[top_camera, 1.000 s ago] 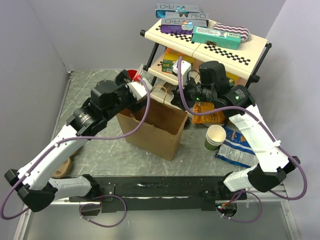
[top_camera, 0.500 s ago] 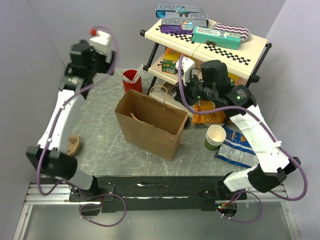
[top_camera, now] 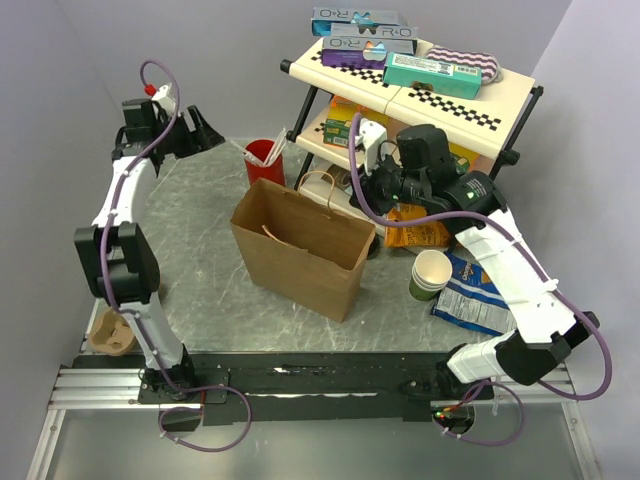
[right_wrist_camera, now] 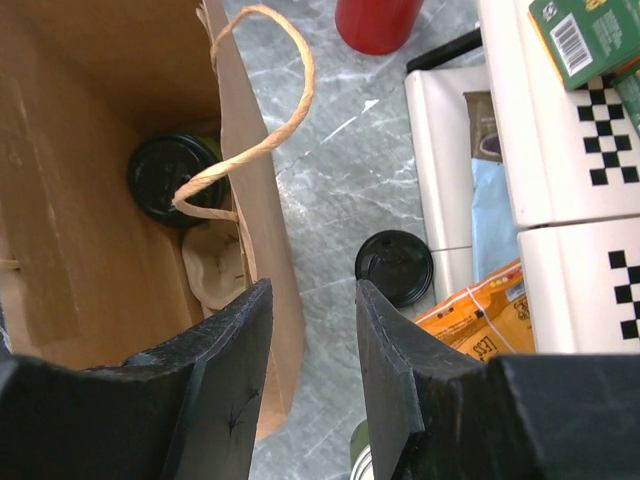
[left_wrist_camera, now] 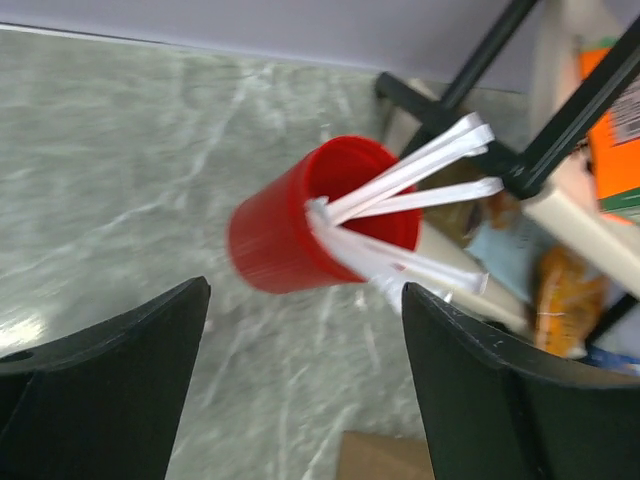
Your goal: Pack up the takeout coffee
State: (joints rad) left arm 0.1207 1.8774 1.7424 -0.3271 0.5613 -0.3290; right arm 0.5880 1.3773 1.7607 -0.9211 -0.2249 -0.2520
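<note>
Your L gripper (left_wrist_camera: 305, 300) has swung off the paper bag (top_camera: 300, 262) to the far-left corner. It's now facing the red cup (left_wrist_camera: 275, 240), spread wide, empty. R gripper (right_wrist_camera: 312, 290) hovers half-spread over the bag rim, pinching nothing. Takeout coffee (right_wrist_camera: 165, 180) stands inside the bag, lid up.

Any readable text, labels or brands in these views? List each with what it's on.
"R+O": blue box, topmost of the stack.
"R+O", less sharp: purple box just under it.
Teal box, orange bag, blue bag: printed, but too small or blurred to read.
Green box: barcode, digits unreadable.
Left wrist view: no text.
</note>
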